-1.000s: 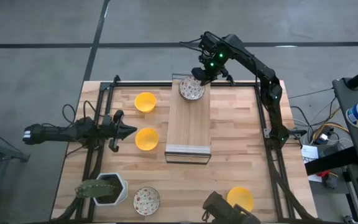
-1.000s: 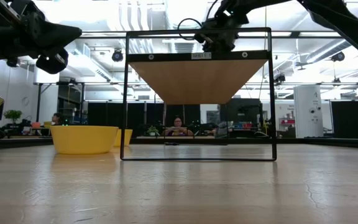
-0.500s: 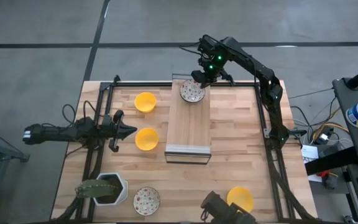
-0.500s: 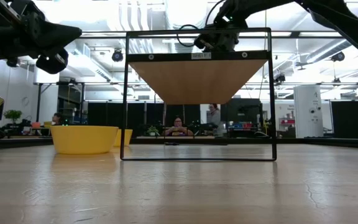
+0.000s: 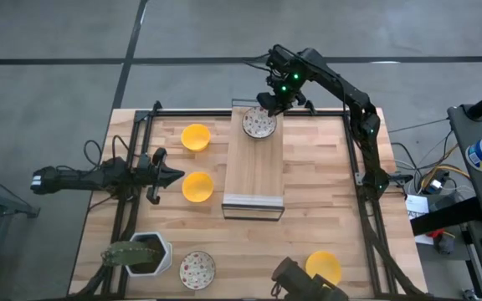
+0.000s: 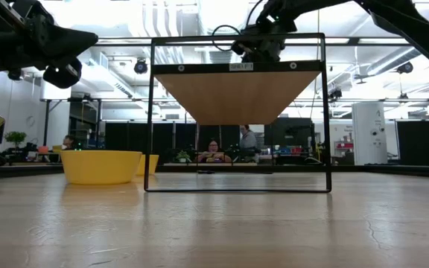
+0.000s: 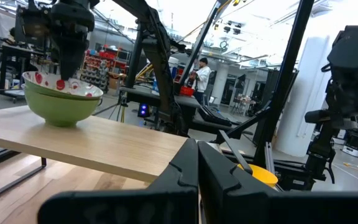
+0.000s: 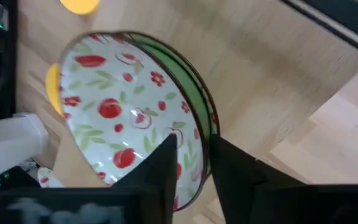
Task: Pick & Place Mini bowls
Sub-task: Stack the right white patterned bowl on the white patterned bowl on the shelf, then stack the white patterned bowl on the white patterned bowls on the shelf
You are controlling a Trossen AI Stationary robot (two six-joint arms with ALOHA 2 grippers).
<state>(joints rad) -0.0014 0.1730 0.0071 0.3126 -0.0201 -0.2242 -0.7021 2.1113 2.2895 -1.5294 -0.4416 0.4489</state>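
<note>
Two mini bowls (image 5: 258,124), white inside with red-green pattern and green outside, stand one in the other on the far end of a raised wooden shelf (image 5: 253,171); they also show in the left wrist view (image 7: 61,99). My right gripper (image 8: 194,152) is open above them, one finger inside the upper rim and one outside. Two yellow mini bowls (image 5: 196,136) (image 5: 197,186) sit left of the shelf, and a third one (image 5: 323,267) sits near the front. Another patterned bowl (image 5: 197,269) rests at the front left. My left gripper (image 5: 174,176) is shut, level, beside the middle yellow bowl. My right gripper comes from above, slanting down, at the upper patterned bowl's rim (image 8: 199,134) on its far side. One finger (image 8: 163,165) is inside the bowl and one (image 8: 232,168) outside. Whether either finger touches the rim I cannot tell. The upper bowl sits tilted in the lower one.
The shelf stands on a black wire frame (image 6: 237,112), with open space under it. A white hexagonal pot with a cactus (image 5: 141,253) stands at the front left. A dark camera (image 5: 295,280) sits at the front edge. Black rails run along both table sides.
</note>
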